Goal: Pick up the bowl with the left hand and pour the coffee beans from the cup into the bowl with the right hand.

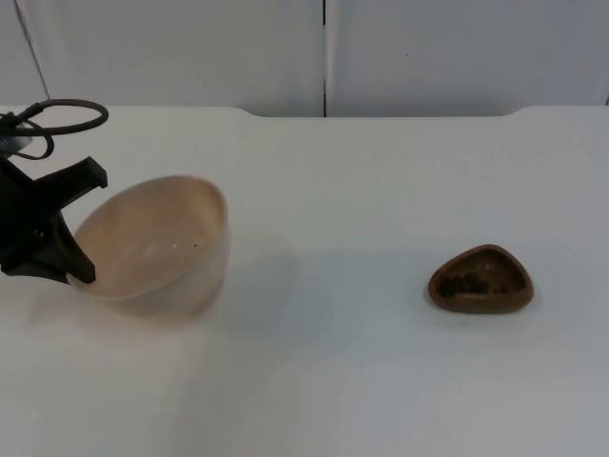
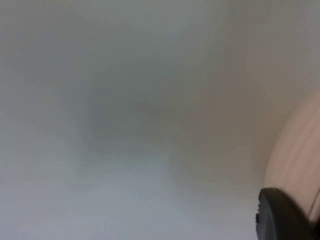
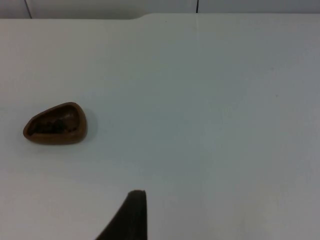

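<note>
I see the left gripper [image 1: 81, 224] pinching the tilted bowl [image 1: 157, 243]; the cup [image 1: 481, 280] of coffee beans [image 1: 463, 283] rests on the bench [image 1: 333, 362]; right gripper [image 3: 131, 220] state: I cannot tell.

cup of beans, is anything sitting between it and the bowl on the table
Nothing visible does. Bare white table lies between the brown cup and the tilted bowl, which the left gripper holds at its rim.
</note>
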Action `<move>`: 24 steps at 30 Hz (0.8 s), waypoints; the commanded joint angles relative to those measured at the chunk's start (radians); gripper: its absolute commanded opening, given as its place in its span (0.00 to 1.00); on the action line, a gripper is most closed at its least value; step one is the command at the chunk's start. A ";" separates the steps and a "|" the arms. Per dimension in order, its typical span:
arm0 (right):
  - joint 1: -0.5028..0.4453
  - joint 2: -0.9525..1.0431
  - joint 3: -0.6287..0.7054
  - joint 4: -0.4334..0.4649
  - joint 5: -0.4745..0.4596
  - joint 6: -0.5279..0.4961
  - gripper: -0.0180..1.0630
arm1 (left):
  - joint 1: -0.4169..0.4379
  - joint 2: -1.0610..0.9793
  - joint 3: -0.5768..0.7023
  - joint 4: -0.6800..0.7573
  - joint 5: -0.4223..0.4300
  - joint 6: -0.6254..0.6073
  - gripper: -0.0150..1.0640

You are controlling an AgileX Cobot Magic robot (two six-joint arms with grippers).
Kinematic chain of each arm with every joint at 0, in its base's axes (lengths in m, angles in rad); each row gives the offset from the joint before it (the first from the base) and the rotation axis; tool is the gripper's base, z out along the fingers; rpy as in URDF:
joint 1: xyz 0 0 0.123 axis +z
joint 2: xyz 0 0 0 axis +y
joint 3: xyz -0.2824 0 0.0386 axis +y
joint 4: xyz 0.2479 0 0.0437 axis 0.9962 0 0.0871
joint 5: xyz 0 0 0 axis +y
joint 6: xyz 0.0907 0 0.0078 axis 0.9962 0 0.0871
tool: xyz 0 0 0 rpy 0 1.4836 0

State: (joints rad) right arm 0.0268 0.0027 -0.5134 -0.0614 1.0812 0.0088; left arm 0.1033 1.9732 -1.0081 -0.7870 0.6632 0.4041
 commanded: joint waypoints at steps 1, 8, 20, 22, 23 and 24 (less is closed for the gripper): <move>-0.003 -0.003 -0.002 -0.003 -0.002 -0.002 0.99 | 0.002 0.000 -0.003 -0.013 0.020 0.007 0.01; -0.003 -0.003 -0.002 -0.003 -0.002 -0.002 0.99 | -0.088 -0.002 -0.003 0.004 0.035 -0.034 0.01; -0.003 -0.003 -0.002 -0.003 -0.002 -0.002 0.99 | -0.359 -0.038 -0.003 0.143 -0.030 -0.186 0.01; -0.003 -0.003 -0.002 -0.003 -0.002 -0.002 0.99 | -0.391 -0.050 -0.003 0.193 -0.033 -0.231 0.01; -0.003 -0.003 -0.002 -0.003 -0.002 -0.002 0.99 | -0.412 -0.059 -0.003 0.230 -0.037 -0.265 0.01; -0.003 -0.003 -0.002 -0.003 -0.002 -0.002 0.99 | -0.428 -0.068 -0.003 0.269 -0.042 -0.298 0.01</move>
State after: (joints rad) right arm 0.0268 0.0027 -0.5134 -0.0614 1.0812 0.0088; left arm -0.2962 1.9326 -1.0081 -0.5883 0.6323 0.1673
